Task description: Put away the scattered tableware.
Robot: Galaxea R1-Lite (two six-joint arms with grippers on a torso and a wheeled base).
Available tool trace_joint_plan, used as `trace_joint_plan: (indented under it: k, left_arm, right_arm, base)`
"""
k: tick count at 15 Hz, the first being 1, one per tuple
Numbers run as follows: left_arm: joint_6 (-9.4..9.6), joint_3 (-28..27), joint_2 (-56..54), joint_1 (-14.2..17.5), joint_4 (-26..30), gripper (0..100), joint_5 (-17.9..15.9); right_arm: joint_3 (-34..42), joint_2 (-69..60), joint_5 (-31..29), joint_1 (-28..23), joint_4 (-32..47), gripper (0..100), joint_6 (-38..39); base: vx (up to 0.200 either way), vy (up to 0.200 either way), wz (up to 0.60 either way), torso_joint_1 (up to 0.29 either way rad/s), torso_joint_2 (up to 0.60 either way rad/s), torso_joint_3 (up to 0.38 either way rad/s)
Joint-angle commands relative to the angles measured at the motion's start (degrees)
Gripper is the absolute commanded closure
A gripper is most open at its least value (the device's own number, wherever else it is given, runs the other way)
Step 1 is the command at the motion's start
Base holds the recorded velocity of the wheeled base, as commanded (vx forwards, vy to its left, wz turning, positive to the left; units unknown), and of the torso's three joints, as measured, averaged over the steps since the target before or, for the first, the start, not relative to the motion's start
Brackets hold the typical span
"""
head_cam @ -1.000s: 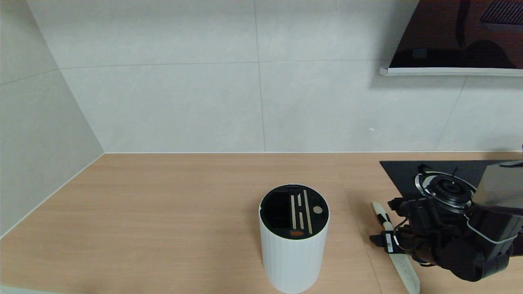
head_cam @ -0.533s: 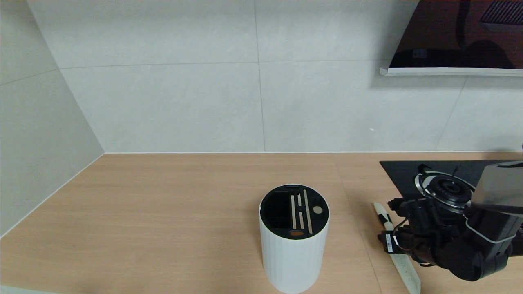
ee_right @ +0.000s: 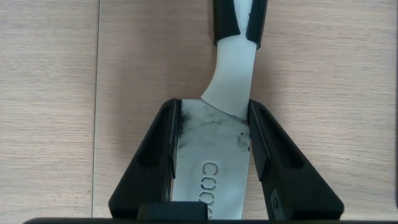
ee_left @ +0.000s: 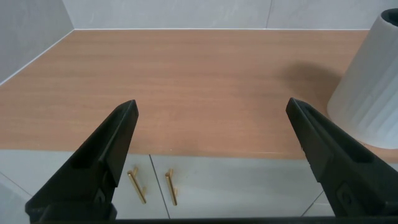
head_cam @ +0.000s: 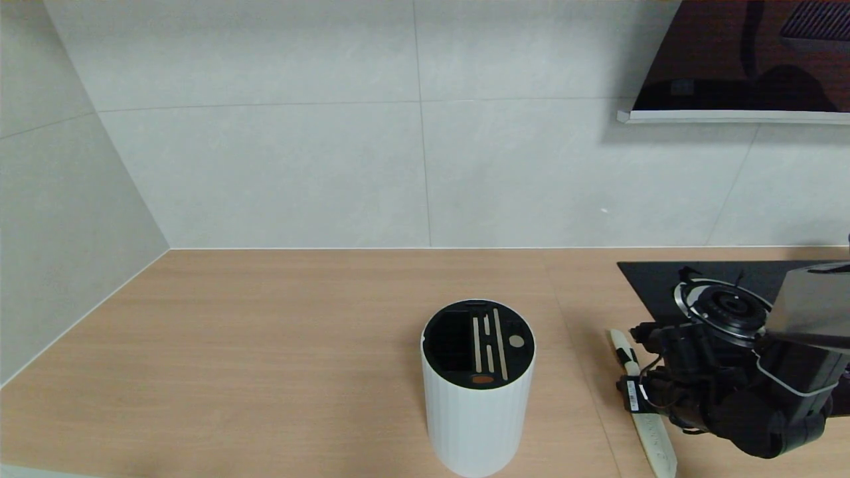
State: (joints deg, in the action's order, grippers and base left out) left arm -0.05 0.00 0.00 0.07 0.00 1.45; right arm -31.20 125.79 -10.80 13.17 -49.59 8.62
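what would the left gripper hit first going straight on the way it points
Probably the light wooden countertop ahead of the left gripper; the white ribbed cylindrical holder stands off its line. Depth is unclear.

You have the knife holder [head_cam: 478, 411] standing on the tabletop [head_cam: 265, 332] near its front edge. To its right, the knife [ee_right: 227, 93] lies flat on the tabletop, handle toward the wall. The right gripper [ee_right: 214, 112] sits over the blade, jaws against either side. Behind it is the stove [head_cam: 724, 305]. The left gripper [ee_left: 212, 109] hangs before the front edge, left of the holder, jaws apart.
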Motion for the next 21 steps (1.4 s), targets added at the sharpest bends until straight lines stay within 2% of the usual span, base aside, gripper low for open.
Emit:
trace_joint_plan:
  k: [1, 6, 9, 12, 13, 14, 15, 16, 17, 18, 19, 20, 21]
  left_arm:
    - [-0.04, 0.0, 0.0, 0.0, 0.0, 0, 0.0]
    - [-0.04, 0.0, 0.0, 0.0, 0.0, 0, 0.0]
    - [-0.13, 0.0, 0.0, 0.0, 0.0, 0, 0.0]
    - [-0.21, -1.4, 0.0, 0.0, -1.7, 0, -0.6]
    - [-0.21, -3.9, 0.0, 0.0, -2.0, 0, -2.5]
    - [-0.21, -11.2, 2.8, -0.9, 0.2, 0, -11.7]
    - [-0.39, -17.8, 8.6, -1.7, 3.4, 0, -16.8]
    - [-0.39, -24.4, 15.4, -1.7, 5.7, 0, -18.4]
    - [-0.3, -28.7, 21.4, -1.7, 6.1, 0, -18.9]
    - [-0.3, -28.7, 21.4, -1.7, 6.1, 0, -18.9]
    - [1.72, -37.6, 38.7, -1.7, 5.5, 0, -19.9]
    - [3.74, -41.0, 45.5, -1.7, 4.2, 0, -19.9]
    - [4.18, -43.9, 52.6, -1.7, 1.1, 0, -19.9]
  right_arm:
    - [0.1, -2.2, -0.7, 0.0, 0.0, 100, 0.0]
    - [2.7, -16.1, -0.8, 0.5, 0.5, 100, -0.1]
    - [3.6, -24.0, -1.1, 2.8, 0.5, 100, -0.4]
    - [2.4, -31.6, -1.1, 5.7, 5.3, 100, -0.4]
    - [1.5, -33.4, -1.1, 6.6, 7.1, 100, -0.4]
    - [-2.0, -36.3, -1.1, 7.8, 11.6, 100, -0.4]
    - [-5.6, -37.3, -1.1, 8.3, 14.9, 100, -0.4]
    - [-9.6, -37.6, -1.1, 8.8, 17.4, 100, -0.4]
    - [-13.0, -37.8, -1.1, 10.0, 19.9, 100, -0.4]
    - [-13.0, -37.8, -1.1, 10.0, 19.9, 100, -0.4]
    - [-21.2, -37.2, -1.0, 13.5, 25.7, 100, -0.4]
    - [-24.0, -36.7, -1.0, 14.9, 27.5, 100, -0.4]
    - [-26.1, -36.0, -1.0, 16.5, 28.4, 100, -0.4]
  base:
    - [0.0, 0.0, 0.0, 0.0, 0.0, 0.0]
    - [0.0, 0.0, 0.0, 0.0, 0.0, 0.0]
    - [0.0, 0.0, 0.0, 0.0, 0.0, 0.0]
    - [0.0, 0.0, 0.0, 0.0, 0.0, 0.0]
    - [0.0, 0.0, 0.0, 0.0, 0.0, 0.0]
    - [0.0, 0.0, 0.0, 0.0, 0.0, 0.0]
    - [0.0, 0.0, 0.0, 0.0, 0.0, 0.0]
    - [0.0, 0.0, 0.0, 0.0, 0.0, 0.0]
    - [0.0, 0.0, 0.0, 0.0, 0.0, 0.0]
    - [0.0, 0.0, 0.0, 0.0, 0.0, 0.0]
    - [0.0, 0.0, 0.0, 0.0, 0.0, 0.0]
    - [0.0, 0.0, 0.0, 0.0, 0.0, 0.0]
    - [0.0, 0.0, 0.0, 0.0, 0.0, 0.0]
